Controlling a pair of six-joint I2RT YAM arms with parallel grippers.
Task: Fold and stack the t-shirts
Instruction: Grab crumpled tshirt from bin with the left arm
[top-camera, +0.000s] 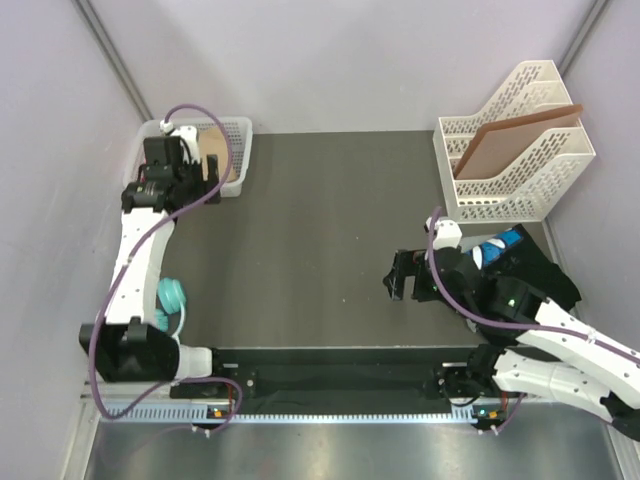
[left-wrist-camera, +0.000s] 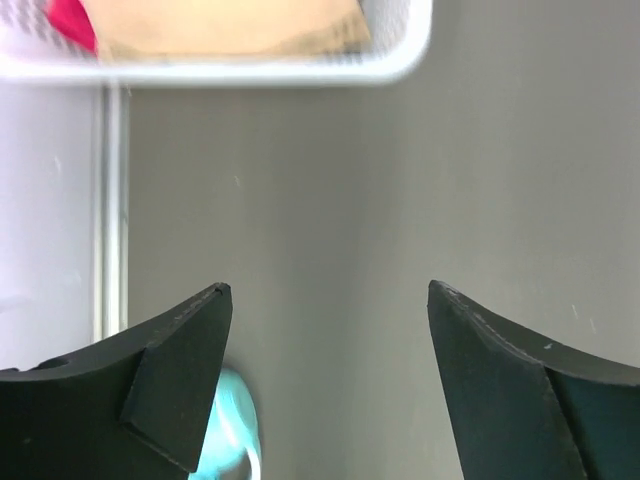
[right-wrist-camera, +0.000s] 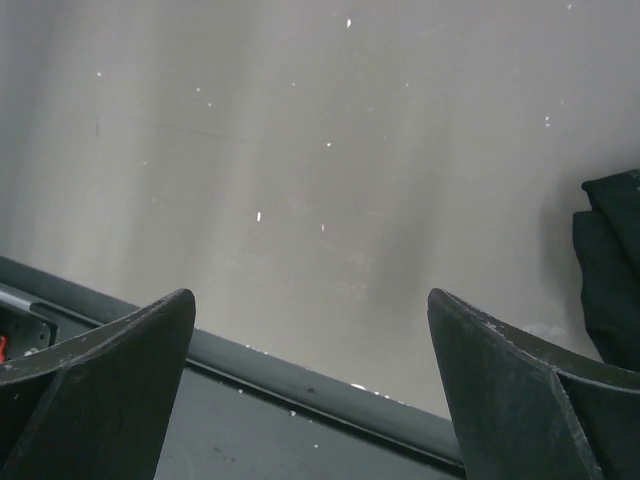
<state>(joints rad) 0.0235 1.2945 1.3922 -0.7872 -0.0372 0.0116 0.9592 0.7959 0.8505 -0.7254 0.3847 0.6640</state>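
Both claws are spread wide, holding nothing. The left gripper (left-wrist-camera: 330, 295) hovers just short of the basket (left-wrist-camera: 250, 68) with the tan shirt (left-wrist-camera: 230, 25) and pink one (left-wrist-camera: 68, 20) in it. I'd clear the rim first, then pinch one tan edge. The black shirt (right-wrist-camera: 610, 260) sits beside the right gripper (right-wrist-camera: 310, 300).

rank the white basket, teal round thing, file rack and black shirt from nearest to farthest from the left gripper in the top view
From the left gripper, in the top view:
1. white basket, right beside it at the far left corner.
2. teal round object, near left, closer to the arm bases.
3. white file rack, across the table at the far right.
4. black shirt, near right side.
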